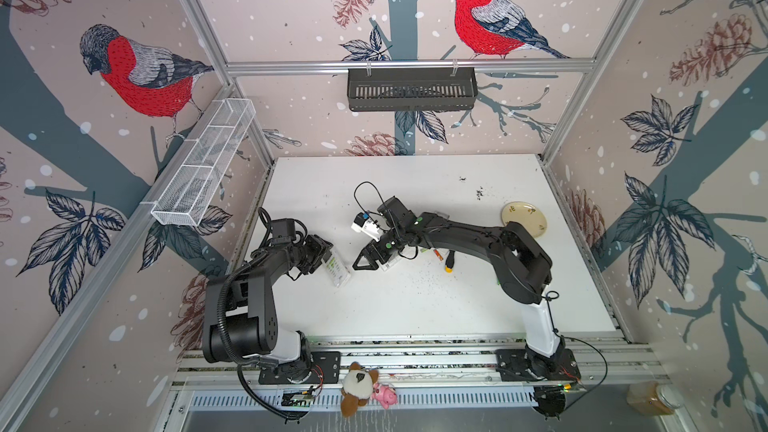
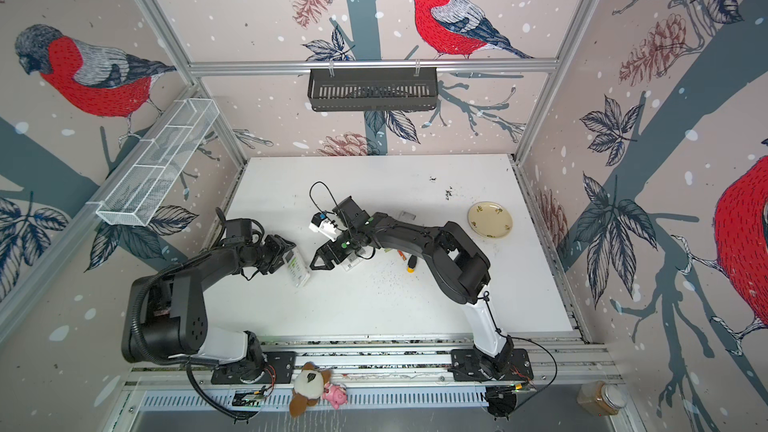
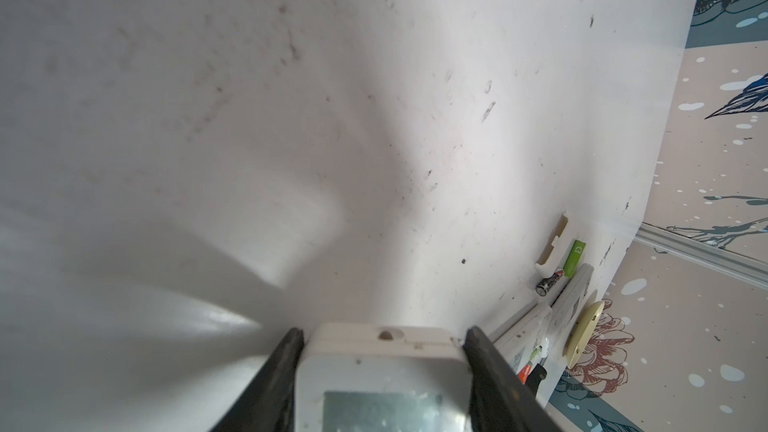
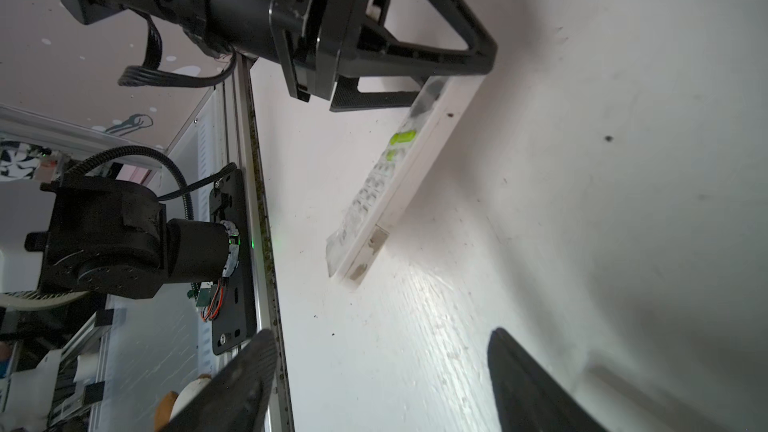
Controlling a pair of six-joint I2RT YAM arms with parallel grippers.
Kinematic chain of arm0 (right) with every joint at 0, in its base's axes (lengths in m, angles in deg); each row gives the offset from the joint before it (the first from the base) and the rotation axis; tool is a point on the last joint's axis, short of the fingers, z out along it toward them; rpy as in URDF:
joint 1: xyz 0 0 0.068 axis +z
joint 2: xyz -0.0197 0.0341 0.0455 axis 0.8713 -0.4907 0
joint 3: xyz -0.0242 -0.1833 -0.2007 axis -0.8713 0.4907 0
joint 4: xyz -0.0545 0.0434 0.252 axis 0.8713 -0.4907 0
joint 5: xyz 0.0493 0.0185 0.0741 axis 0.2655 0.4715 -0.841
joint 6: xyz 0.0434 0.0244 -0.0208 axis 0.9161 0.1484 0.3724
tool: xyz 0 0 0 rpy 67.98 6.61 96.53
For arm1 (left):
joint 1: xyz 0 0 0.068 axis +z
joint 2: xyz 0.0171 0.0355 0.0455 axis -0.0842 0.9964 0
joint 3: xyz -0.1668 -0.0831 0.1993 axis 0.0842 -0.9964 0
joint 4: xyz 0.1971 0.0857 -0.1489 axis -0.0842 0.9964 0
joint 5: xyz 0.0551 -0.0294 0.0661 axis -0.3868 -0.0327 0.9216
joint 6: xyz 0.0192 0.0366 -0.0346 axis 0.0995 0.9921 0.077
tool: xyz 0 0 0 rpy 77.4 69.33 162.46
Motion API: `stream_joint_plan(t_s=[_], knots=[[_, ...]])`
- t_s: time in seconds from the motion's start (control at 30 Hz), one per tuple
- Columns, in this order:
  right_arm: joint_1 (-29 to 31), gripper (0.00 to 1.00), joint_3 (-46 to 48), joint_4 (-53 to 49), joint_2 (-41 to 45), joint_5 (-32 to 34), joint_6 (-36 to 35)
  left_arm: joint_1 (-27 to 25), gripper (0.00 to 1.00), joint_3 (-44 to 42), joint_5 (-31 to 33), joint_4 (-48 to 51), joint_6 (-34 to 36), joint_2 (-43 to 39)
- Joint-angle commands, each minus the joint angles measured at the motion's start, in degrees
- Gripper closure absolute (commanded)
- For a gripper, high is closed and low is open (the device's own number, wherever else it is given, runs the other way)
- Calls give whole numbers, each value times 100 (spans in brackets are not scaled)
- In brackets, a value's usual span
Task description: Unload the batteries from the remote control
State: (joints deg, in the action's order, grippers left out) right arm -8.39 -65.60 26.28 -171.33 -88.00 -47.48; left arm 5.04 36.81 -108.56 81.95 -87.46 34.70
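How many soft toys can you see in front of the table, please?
2: a brown-and-white plush and a pink pig, side by side at the middle of the front rail. None seems hidden.

No legible text, green battery (image 3: 575, 258) print too blurred

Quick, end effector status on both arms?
Left end effector: closed on the white remote control.
Right end effector: open, holding nothing.

Slim white plastic remote ctrl (image 1: 337, 271) w/ green buttons held in left gripper, left of centre. Lime-green cylindrical battery (image 3: 574, 258) & black cylindrical battery (image 3: 547, 283) lie loose, just beside each other, mid-table.
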Motion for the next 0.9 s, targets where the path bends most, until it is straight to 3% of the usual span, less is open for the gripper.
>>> stream_joint_plan(t_s=[0.0, 0.2, 0.37, 0.63, 0.7, 0.87], knots=[[39, 21, -394, -296, -345, -451, 2, -25, 61, -50, -142, -295, -173, 23], [174, 25, -1187, -969, -967, -612, -193, -64, 61, -59, -123, -431, -262, 41], [242, 38, -1731, -1436, -1378, -665, -347, -90, 61, -121, -92, -556, -351, -1], [222, 82, -2026, -1606, -1408, -599, -348, -150, 61, -231, -17, -913, -749, -290], [201, 91, -1953, -1608, -1244, -489, -317, -214, 56, -233, -68, -1099, -958, -424], [-25, 98, -1240, -1415, -373, 296, -79, -570, 32, 187, -29, -1029, -1364, -803]])
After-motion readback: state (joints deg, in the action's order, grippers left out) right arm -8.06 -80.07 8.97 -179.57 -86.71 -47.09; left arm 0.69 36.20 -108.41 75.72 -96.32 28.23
